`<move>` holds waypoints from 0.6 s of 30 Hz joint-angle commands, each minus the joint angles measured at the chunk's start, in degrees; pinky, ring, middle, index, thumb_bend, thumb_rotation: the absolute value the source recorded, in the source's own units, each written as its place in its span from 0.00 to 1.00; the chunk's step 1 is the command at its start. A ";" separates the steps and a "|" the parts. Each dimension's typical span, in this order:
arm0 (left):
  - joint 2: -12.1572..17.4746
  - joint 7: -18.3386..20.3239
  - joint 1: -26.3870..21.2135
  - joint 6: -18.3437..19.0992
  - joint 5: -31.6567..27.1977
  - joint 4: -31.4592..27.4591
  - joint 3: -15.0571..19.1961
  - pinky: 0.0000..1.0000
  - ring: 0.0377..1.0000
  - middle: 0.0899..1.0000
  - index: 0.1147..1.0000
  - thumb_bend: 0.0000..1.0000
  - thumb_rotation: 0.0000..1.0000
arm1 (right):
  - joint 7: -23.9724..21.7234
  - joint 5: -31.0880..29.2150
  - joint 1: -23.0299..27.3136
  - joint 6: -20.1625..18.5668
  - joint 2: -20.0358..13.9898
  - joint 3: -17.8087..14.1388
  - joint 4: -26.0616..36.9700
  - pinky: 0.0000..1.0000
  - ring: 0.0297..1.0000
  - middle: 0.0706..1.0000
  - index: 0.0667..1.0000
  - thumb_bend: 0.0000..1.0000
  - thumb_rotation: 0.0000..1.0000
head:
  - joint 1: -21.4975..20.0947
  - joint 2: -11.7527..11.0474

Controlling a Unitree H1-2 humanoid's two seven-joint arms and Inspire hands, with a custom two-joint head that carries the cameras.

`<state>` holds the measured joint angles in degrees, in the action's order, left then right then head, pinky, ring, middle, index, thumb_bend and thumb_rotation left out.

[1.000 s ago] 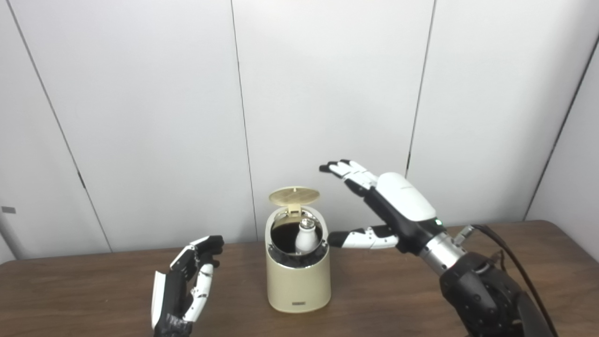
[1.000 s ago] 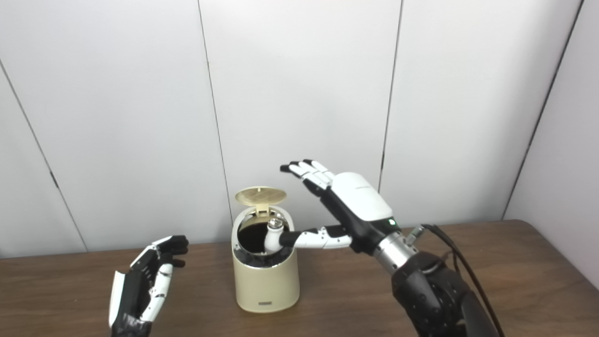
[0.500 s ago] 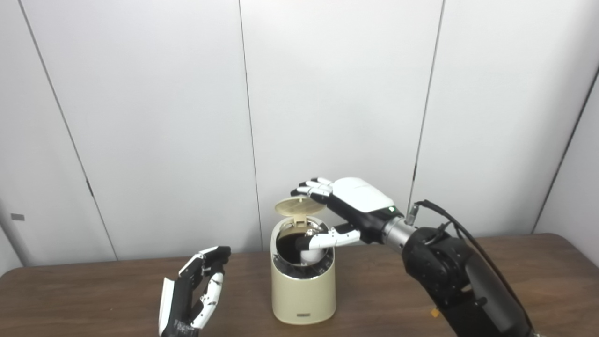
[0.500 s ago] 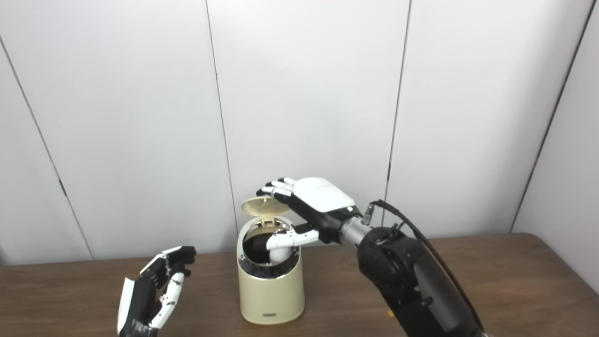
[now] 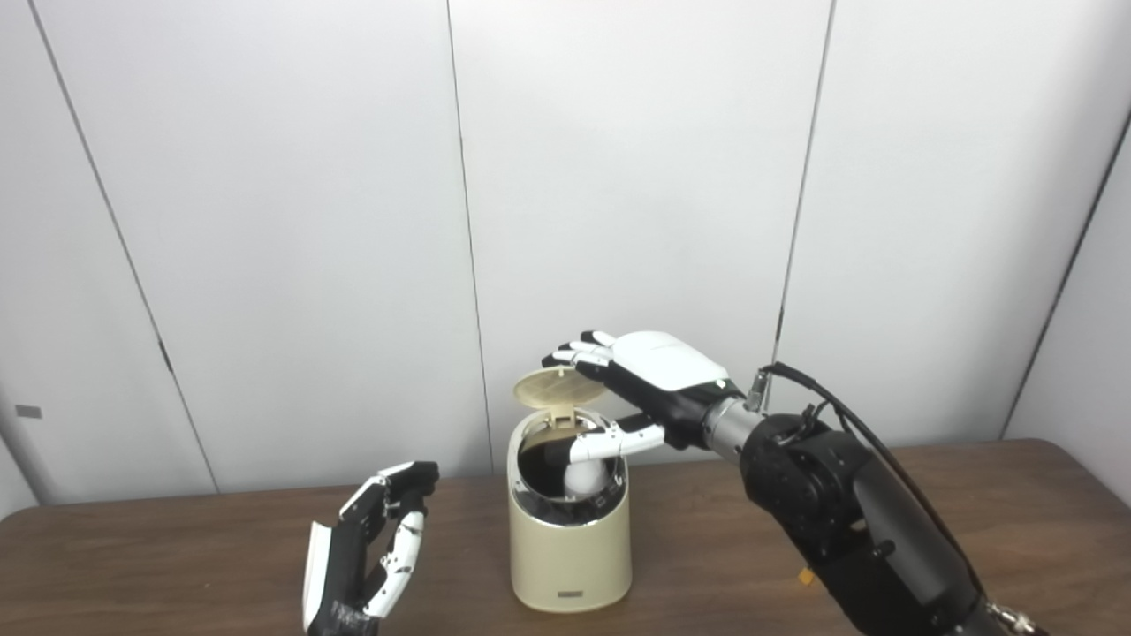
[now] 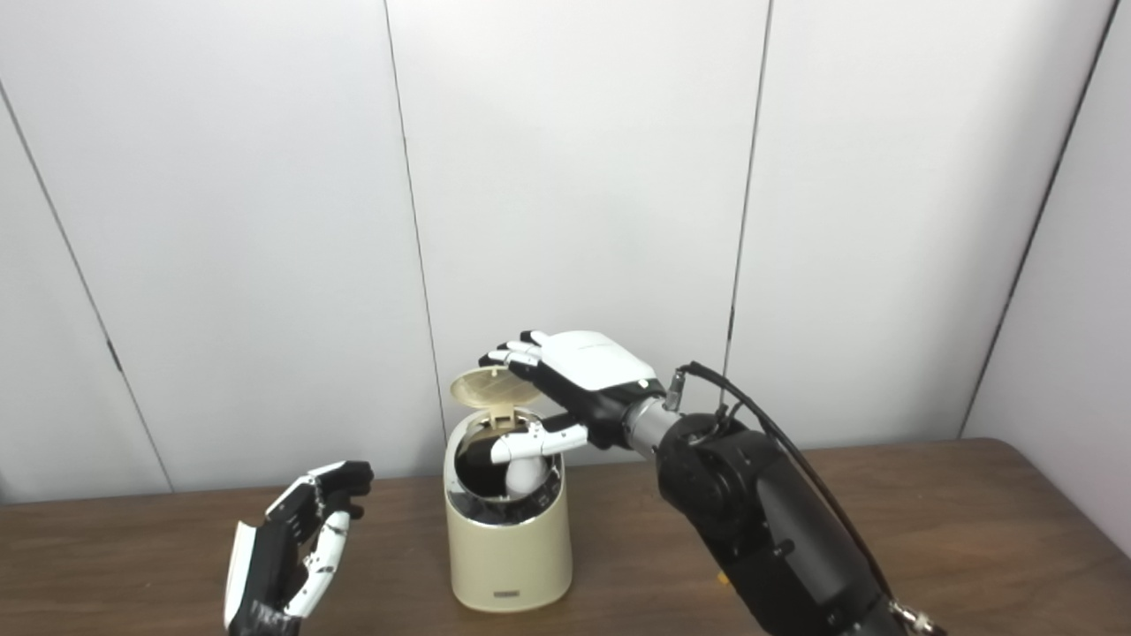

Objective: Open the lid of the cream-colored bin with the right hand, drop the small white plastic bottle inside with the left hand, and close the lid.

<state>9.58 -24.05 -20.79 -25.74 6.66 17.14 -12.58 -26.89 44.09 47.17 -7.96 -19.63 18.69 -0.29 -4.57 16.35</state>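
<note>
My right hand (image 5: pixel 658 375) is spread, palm down, fingertips on the raised lid (image 5: pixel 558 387) of the cream-colored bin (image 5: pixel 570 548). My left hand (image 5: pixel 371 552) stands upright, empty, fingers loosely curled. The white bottle (image 5: pixel 583 475) sits inside.

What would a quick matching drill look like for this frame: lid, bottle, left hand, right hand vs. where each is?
Things:
1. lid
2. bottle
3. left hand
4. right hand

Places or states:
A. open, empty, low left of the bin
B. inside the bin
C. raised on its hinge
D. fingers over the lid's top edge

Pairs: 1-C, 2-B, 3-A, 4-D
</note>
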 commanded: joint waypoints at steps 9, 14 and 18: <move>0.76 0.10 -1.66 -1.19 0.19 -2.83 0.36 0.60 0.68 0.67 0.65 0.19 0.61 | -0.12 0.12 -1.28 -1.59 -1.10 -0.57 5.61 0.96 0.97 0.88 0.83 0.89 1.00 | -0.43 1.44; 0.87 0.39 -1.42 -1.19 0.12 -3.49 0.54 0.59 0.67 0.67 0.64 0.21 0.63 | -1.08 0.10 -3.81 -2.56 -1.42 -1.05 9.42 0.93 0.94 0.86 0.81 0.86 1.00 | -0.63 2.39; 0.94 0.80 -1.25 -1.19 -0.04 -4.16 0.71 0.60 0.68 0.67 0.64 0.20 0.63 | -1.78 -0.51 -5.94 -3.68 -1.20 -1.68 11.52 0.93 0.93 0.85 0.80 0.87 1.00 | -0.68 3.23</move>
<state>9.89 -23.47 -20.47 -25.74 6.60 15.29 -12.33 -29.24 43.96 39.65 -11.35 -20.34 18.14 9.07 -5.19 19.34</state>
